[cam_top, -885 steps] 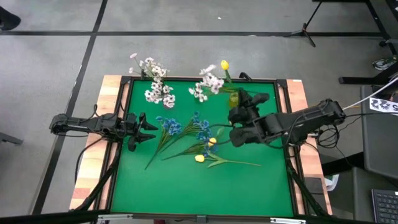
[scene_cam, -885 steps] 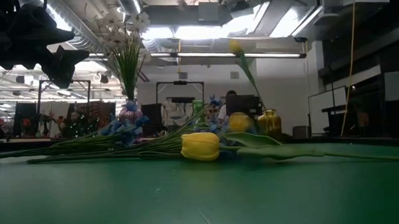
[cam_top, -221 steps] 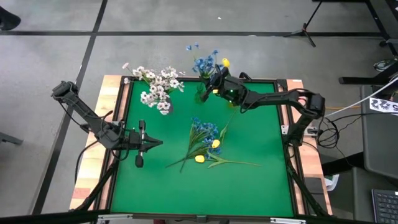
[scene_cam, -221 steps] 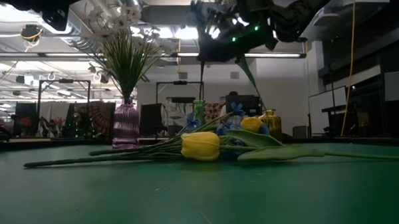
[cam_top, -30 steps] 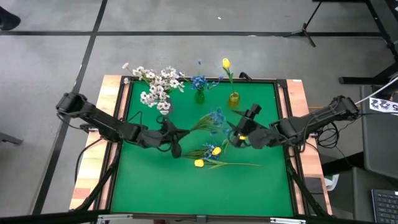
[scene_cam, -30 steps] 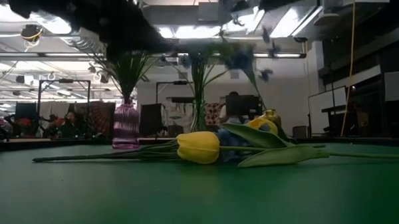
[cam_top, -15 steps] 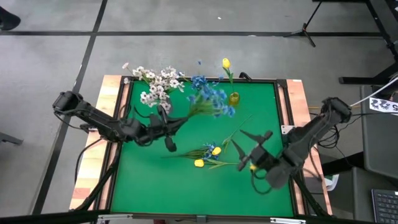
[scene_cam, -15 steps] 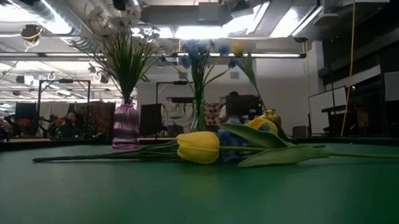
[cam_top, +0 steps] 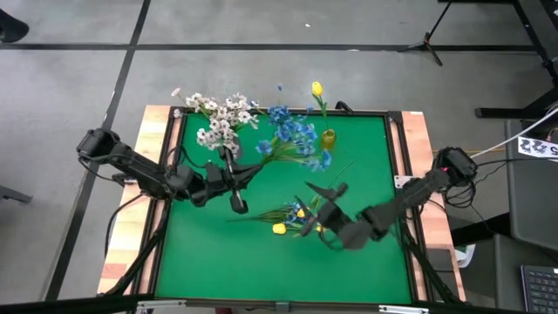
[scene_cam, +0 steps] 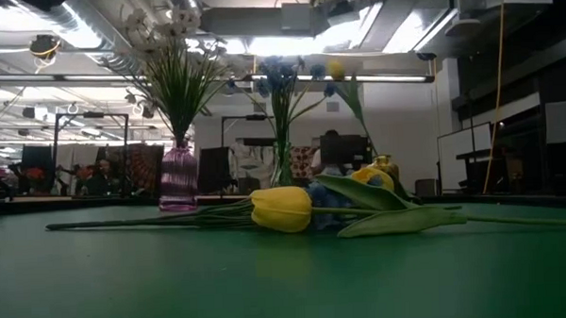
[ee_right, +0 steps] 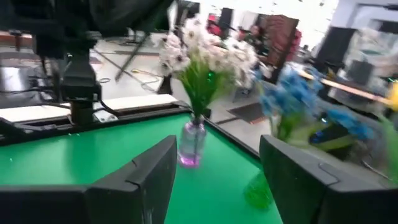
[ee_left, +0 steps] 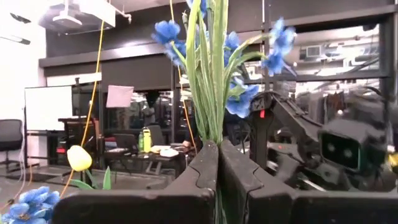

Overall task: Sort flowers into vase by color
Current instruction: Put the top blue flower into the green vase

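Clamping a bunch of blue flowers (cam_top: 296,139) by their green stems, the left gripper (cam_top: 234,177) is closed tight and holds the blooms up over the green worktop (cam_top: 218,262), near the purple vase (ee_right: 191,143) of white flowers (cam_top: 220,122). Farther right, the right gripper (cam_top: 319,206) has its fingers spread and empty, high above the yellow tulips (cam_top: 281,228) and a few blue blooms lying together at mid-worktop. One yellow tulip (cam_top: 316,89) stands in a yellow vase (cam_top: 328,138) at the far edge.
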